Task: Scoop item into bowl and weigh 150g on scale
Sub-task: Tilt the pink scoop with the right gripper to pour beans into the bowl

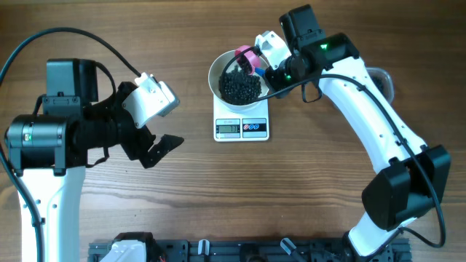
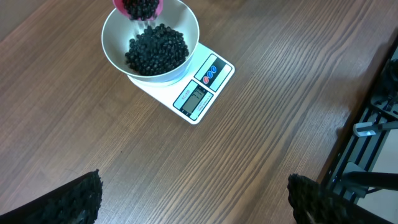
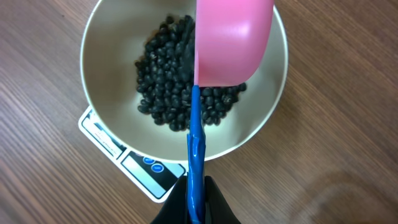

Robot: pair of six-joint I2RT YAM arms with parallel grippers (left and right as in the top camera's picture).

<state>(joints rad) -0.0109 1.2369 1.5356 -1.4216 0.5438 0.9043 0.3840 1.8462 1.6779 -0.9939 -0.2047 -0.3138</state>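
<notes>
The white bowl (image 1: 215,70) (image 2: 112,57) (image 3: 109,73) stands on the white scale (image 1: 242,128) (image 2: 203,93) (image 3: 133,168) at the table's far middle. A heap of black beads (image 1: 240,88) (image 2: 157,50) (image 3: 174,94), the item, lies in the bowl. My right gripper (image 1: 268,67) (image 3: 196,188) is shut on the blue handle (image 3: 194,146) of a pink scoop (image 1: 247,58) (image 2: 140,7) (image 3: 233,43). The scoop is tipped over the bowl, with beads in its cup. My left gripper (image 1: 162,149) (image 2: 196,184) hangs open over bare wood to the left of the scale, holding nothing.
A clear container's edge (image 1: 383,78) shows behind the right arm at the far right. A black rack (image 1: 240,251) (image 2: 373,124) runs along the table's near edge. Bare wood lies between the left gripper and the scale.
</notes>
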